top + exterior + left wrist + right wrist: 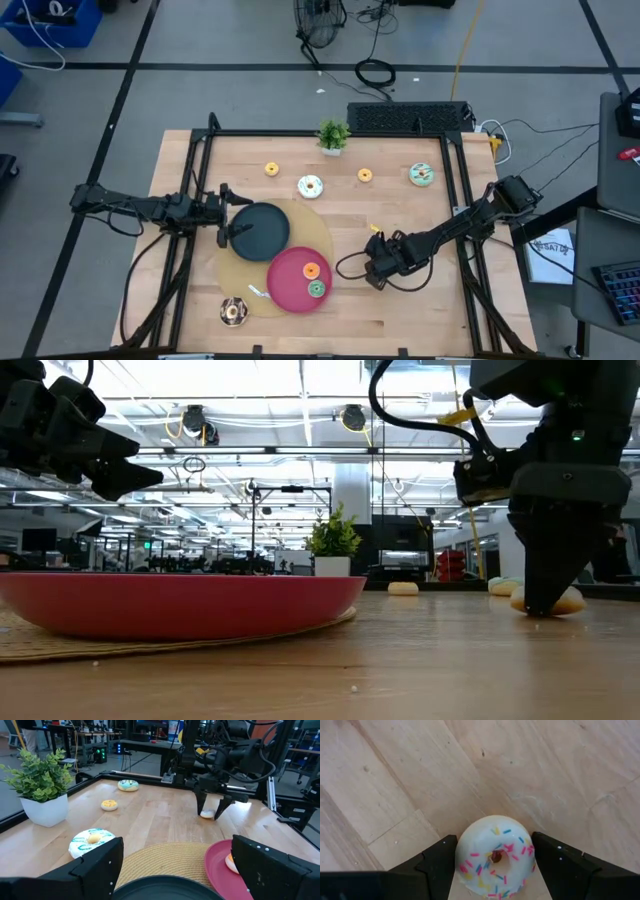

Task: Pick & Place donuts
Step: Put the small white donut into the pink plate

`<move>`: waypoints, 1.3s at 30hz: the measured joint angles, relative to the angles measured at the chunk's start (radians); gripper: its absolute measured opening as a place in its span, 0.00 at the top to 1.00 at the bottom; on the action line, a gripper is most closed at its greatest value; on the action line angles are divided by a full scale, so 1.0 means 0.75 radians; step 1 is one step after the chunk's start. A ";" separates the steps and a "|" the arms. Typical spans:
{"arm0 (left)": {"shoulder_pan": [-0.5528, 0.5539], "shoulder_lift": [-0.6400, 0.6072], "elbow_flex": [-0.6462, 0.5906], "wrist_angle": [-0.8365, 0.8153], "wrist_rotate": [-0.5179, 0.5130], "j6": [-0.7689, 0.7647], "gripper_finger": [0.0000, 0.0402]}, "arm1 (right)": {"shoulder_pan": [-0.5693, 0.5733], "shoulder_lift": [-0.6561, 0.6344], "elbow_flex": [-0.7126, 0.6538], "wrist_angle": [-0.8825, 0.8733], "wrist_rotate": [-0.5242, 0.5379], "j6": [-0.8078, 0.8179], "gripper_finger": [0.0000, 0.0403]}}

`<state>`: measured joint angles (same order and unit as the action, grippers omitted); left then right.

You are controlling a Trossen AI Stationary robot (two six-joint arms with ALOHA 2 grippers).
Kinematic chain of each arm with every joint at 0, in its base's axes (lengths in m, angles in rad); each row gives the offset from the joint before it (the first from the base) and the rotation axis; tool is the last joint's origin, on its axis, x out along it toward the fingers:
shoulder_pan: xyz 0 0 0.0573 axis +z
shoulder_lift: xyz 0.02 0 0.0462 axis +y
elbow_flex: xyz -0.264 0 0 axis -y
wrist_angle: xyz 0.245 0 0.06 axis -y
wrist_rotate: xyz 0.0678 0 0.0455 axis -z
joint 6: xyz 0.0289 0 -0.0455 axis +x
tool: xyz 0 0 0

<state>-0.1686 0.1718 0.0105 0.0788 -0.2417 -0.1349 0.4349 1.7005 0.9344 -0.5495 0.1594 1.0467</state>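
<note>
Pick step: right gripper (492, 865) is down on the wooden worktop (400, 300), right of the round pink plate (290, 285), open fingers (437, 862) straddling a white sprinkled donut (495, 855). Next: close, lift, carry left to plate. Left gripper (226, 210) open, waits over dark plate (262, 230).

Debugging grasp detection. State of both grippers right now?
Left gripper: open, empty, above the dark plate.
Right gripper: open, fingers either side of a white sprinkled donut on the table, not clamped.
</note>
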 joint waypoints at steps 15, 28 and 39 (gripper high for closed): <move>0.000 0.000 0.000 0.000 0.000 0.000 0.09 | -0.048 -0.188 -0.008 0.006 0.005 -0.012 0.39; 0.000 0.000 0.000 0.000 0.000 0.000 0.09 | -0.021 -0.178 -0.006 -0.006 -0.008 0.011 0.39; 0.000 0.000 0.000 0.000 0.000 0.000 0.09 | 0.048 -0.179 -0.049 0.028 0.035 0.100 0.39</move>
<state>-0.1688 0.1717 0.0105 0.0788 -0.2419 -0.1349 0.4709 1.5661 0.8980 -0.5286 0.1860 1.1220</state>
